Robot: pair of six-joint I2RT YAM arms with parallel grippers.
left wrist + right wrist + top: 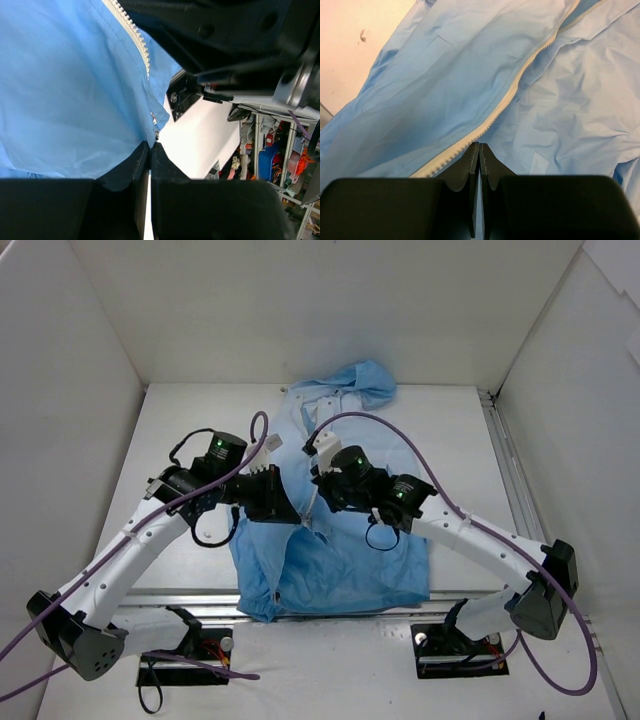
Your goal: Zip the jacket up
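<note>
The light blue jacket (340, 560) lies on the white table (190, 410), hood far, hem near. Both grippers meet at its middle. My left gripper (298, 515) is shut on a fold of the jacket (65, 90) beside the pale zipper (135, 37) and holds it off the table; a small metal zipper piece (156, 134) hangs just above the left gripper (150, 144). My right gripper (318, 498) is shut, and the right gripper (479, 145) tips press against the zipper tape (520, 82) on the jacket (570, 110). Nothing shows between its fingers.
White walls enclose the table on three sides. An aluminium rail (505, 470) runs along the right edge. Purple cables (400, 430) arc over the arms. Cluttered shelves (280, 155) show beyond the table in the left wrist view.
</note>
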